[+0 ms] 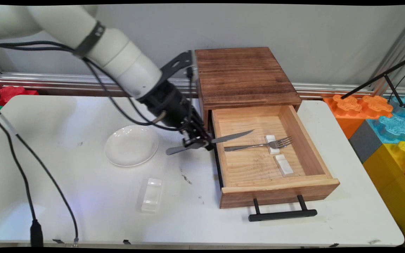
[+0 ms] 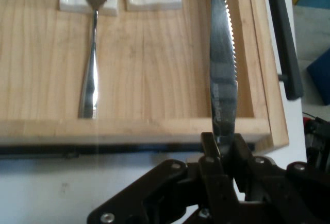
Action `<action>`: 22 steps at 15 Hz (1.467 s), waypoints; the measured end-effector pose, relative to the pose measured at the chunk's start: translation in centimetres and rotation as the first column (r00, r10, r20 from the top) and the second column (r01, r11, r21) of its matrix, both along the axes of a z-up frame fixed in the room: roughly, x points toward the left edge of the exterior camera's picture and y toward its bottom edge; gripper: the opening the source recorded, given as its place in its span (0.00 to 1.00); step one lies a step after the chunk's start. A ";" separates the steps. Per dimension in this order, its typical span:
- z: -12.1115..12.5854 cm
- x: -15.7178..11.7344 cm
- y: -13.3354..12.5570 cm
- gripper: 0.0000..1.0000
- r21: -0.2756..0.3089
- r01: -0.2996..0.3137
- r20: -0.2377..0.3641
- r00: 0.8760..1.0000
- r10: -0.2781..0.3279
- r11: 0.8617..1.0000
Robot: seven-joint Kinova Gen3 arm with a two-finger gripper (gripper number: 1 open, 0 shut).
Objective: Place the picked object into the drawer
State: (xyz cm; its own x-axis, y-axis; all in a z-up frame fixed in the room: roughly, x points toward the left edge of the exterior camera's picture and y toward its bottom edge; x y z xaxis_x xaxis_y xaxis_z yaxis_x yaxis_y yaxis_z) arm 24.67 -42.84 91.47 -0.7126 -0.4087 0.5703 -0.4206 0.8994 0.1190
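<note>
Knife (image 1: 223, 138) in tool (image 1: 202, 142) (over drawer (image 1: 280, 191))

A white counter (image 1: 258, 225) with rounded corners stands before a plain pale grey wall (image 1: 329, 38). A silver metal rail (image 1: 40, 79) runs along the wall's foot, just behind the counter's far edge. At the right stand large plastic building blocks (image 1: 381, 123) in orange, blue, grey, yellow and red; more red blocks (image 1: 11, 93) show at the far left. A black tripod leg (image 1: 378, 79) slants across the upper right.
</note>
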 end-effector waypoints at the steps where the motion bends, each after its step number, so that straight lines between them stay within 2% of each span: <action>1: 0.1 -0.8 -0.4 0.00 0.003 -0.003 0.000 1.000 0.003 1.000; 9: -0.2 -6.4 -3.4 0.00 0.009 -0.010 0.012 1.000 0.010 1.000; 22: -2.7 -13.5 -6.3 0.00 -0.046 0.033 0.033 0.999 -0.032 0.998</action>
State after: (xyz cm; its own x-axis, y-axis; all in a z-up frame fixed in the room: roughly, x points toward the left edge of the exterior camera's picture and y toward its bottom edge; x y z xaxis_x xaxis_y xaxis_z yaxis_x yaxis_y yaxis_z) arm 11.16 -49.12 88.81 -0.7432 -0.3588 0.5647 -0.3939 0.9169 0.0641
